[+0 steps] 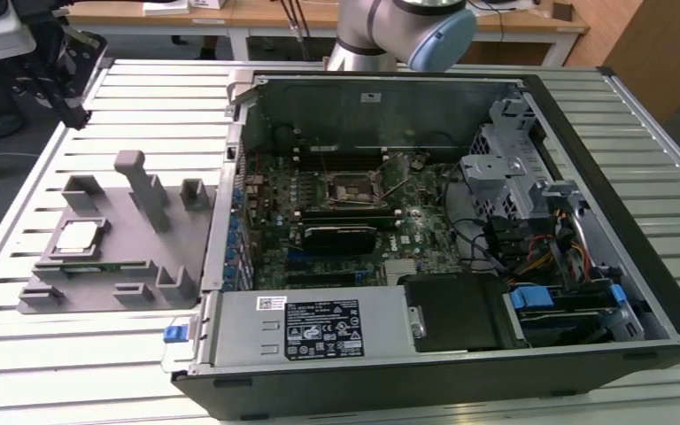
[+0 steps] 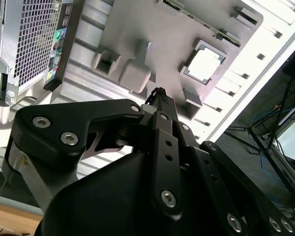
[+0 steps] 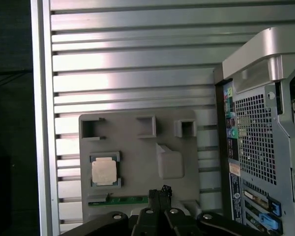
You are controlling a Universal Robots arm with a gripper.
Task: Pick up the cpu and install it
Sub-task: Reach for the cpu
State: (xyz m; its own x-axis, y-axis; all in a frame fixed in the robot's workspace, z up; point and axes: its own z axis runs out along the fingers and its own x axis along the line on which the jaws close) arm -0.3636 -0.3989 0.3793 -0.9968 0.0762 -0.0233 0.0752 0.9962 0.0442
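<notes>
jaws: closed, fingertips (image 3: 153, 194) pressed together in both wrist views, nothing held between them. they hang in the air above the grey holder plate (image 3: 137, 147) and touch no part of it.

cpu (image 3: 104, 172): lies flat, silvery top up, in a square nest on the holder plate, framed by corner tabs. it sits beyond the jaw tips and off to one side of them, well apart, not gripped. in the second wrist view the cpu (image 2: 205, 66) shows past the closed fingertips (image 2: 160, 98). in the exterior view the cpu (image 1: 77, 237) rests on the plate, outside the computer case (image 1: 375, 111).

green circuit strip (image 3: 120, 200): runs along the edge of the cpu nest, nearer the jaws than the cpu is. cannot tell whether it lies directly under the tips.

tall block (image 3: 169, 162): stands on the plate just ahead of the jaws.

case: side open, lying on the slatted aluminium surface (image 1: 636, 106) beside the plate. the motherboard (image 1: 417, 226) inside carries the square socket frame (image 1: 350, 189), well apart from the cpu. the case's rear grille (image 3: 255, 137) is on the opposite side of the jaws from the cpu.

arm (image 1: 405, 31): enters at the exterior view's top-left corner, to the left of the case.
</notes>
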